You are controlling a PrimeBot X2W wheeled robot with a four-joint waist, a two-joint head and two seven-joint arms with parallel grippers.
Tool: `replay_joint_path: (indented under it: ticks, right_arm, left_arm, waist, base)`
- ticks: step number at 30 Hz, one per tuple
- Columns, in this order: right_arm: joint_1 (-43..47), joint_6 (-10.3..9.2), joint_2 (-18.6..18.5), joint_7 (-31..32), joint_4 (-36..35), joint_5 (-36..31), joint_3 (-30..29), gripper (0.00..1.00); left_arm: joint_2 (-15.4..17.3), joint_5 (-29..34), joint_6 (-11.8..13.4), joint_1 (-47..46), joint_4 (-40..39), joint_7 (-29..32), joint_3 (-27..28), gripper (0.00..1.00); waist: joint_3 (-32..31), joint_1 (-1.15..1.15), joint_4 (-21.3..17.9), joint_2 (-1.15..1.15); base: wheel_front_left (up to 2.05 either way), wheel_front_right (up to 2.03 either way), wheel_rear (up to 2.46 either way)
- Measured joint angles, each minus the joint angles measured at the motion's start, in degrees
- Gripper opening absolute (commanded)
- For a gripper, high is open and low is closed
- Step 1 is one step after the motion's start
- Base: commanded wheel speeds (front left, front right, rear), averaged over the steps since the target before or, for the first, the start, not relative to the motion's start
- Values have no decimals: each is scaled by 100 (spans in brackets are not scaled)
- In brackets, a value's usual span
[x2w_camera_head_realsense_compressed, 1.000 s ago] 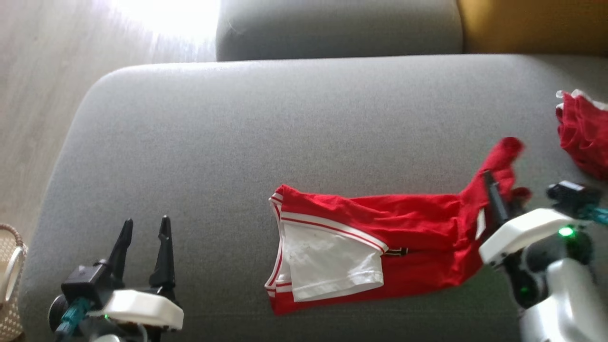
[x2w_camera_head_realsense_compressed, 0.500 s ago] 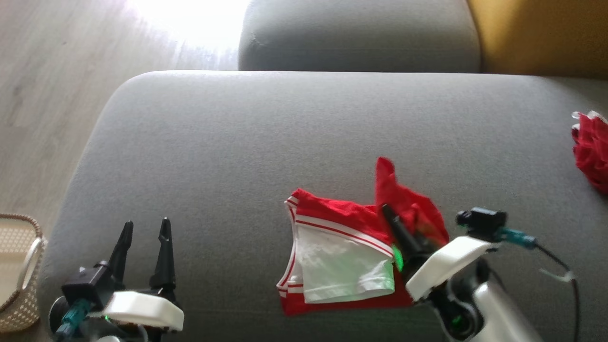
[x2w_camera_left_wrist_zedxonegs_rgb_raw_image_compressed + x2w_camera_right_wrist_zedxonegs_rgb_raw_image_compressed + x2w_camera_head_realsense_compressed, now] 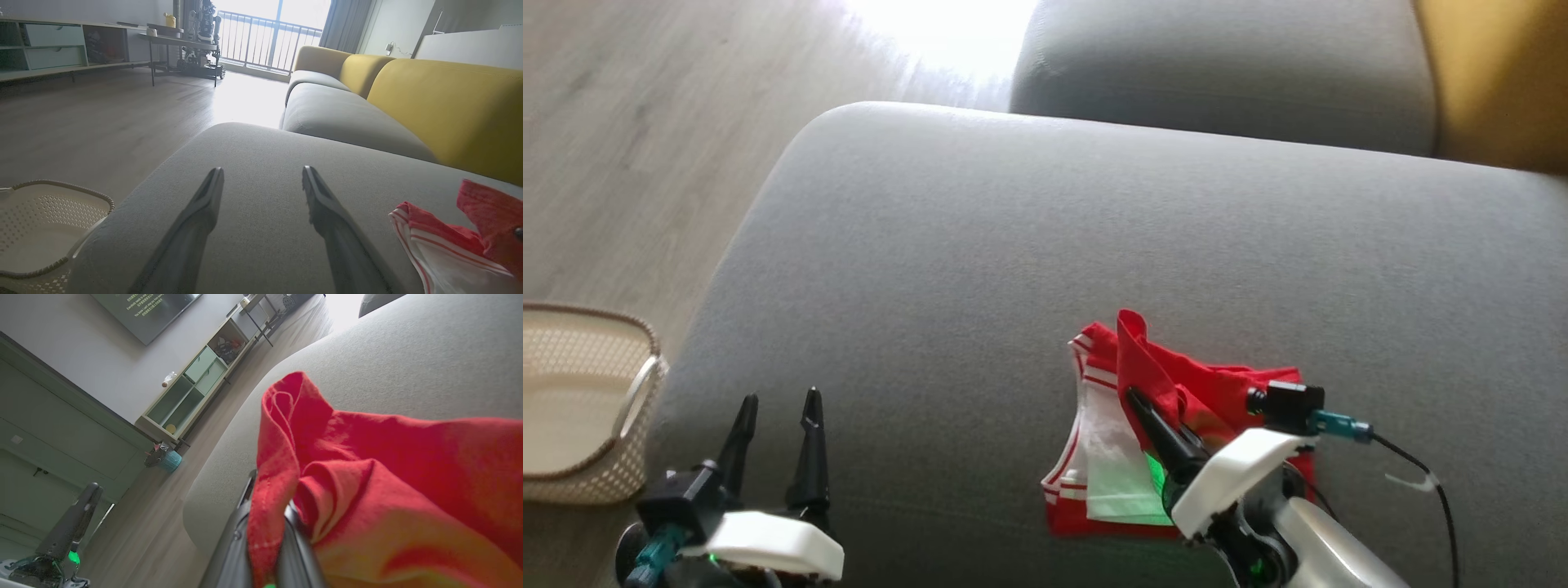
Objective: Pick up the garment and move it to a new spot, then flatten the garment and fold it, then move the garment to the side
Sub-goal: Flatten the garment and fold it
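The red and white garment [image 3: 1209, 388] lay on the grey cushion [image 3: 1013, 245], toward the cushion's front edge and right of its middle. It was doubled over into a short bundle. Its longer side ran along the cushion's front edge, and its white, red-striped end pointed toward the cushion's left end. A red flap rose from the bundle, peaking on the side toward the cushion's back.

The right gripper [image 3: 1134, 398] reached in from the cushion's front edge, slanting up and left over the bundle. Its two fingers were pinched together on that red flap. In the right wrist view the cloth [image 3: 408, 465] draped over both fingers and hung to their right, hiding the tips.

The left gripper [image 3: 780, 398] stood over the cushion's front left corner, well apart from the garment. Its fingers were spread wide with nothing between them and pointed toward the cushion's back. A cream basket [image 3: 645, 384] sat on the floor just beyond the cushion's left end.
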Motion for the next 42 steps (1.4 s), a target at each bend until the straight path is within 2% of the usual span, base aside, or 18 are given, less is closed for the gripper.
replay_joint_path:
  ticks: [9,10,11,12,13,14,22,27,32,37,42]
  right_arm:
    - [-800,0,-16,-403,1162,563,905,0]
    - [-836,0,-18,-421,1239,615,985,7]
    - [-862,0,-19,-424,1311,677,1067,21]
    - [-899,0,-19,-443,1427,712,1150,46]
    - [-942,0,-12,-480,1545,715,1195,96]
    - [-977,0,-18,-516,1631,733,1243,100]
    - [-1096,0,-26,-620,1658,920,1724,100]
    - [-1473,0,-26,-679,1635,516,1633,100]
    - [-1549,0,-27,-680,1524,-16,912,100]
    - [-1550,0,-36,-688,1399,-1023,-101,100]
    - [-1463,0,-350,-689,905,-2152,-1121,100]
  left_arm:
    - [0,-90,34,-5,38,0,-175,100]
    - [1,-90,47,-8,45,0,-171,100]
    - [1,-91,51,-11,48,0,-170,100]
    - [1,-103,52,-11,57,0,-170,100]
    - [1,-115,52,-12,65,0,-171,100]
    - [1,-115,52,-12,74,0,-170,100]
    - [1,-115,58,-13,115,0,-168,100]
    - [2,-114,101,-10,108,0,-120,100]
    - [2,-108,100,-9,41,0,0,100]
    - [2,-108,101,-1,-19,0,13,100]
    - [1,-107,102,-2,-118,0,11,100]
  waist:
    - [247,0,478,0]
    - [270,0,513,0]
    - [291,0,545,0]
    - [309,0,571,0]
    - [324,0,590,0]
    - [336,0,606,0]
    - [328,0,578,0]
    - [261,0,378,0]
    - [174,0,91,0]
    - [90,0,-263,0]
    - [61,0,-609,0]
  base:
    - [0,0,0]
    - [0,0,0]
    - [0,0,0]
    - [0,0,0]
    - [0,0,0]
    - [0,0,0]
    - [0,0,0]
    - [0,0,0]
    - [0,0,0]
    - [0,0,0]
    - [0,0,0]
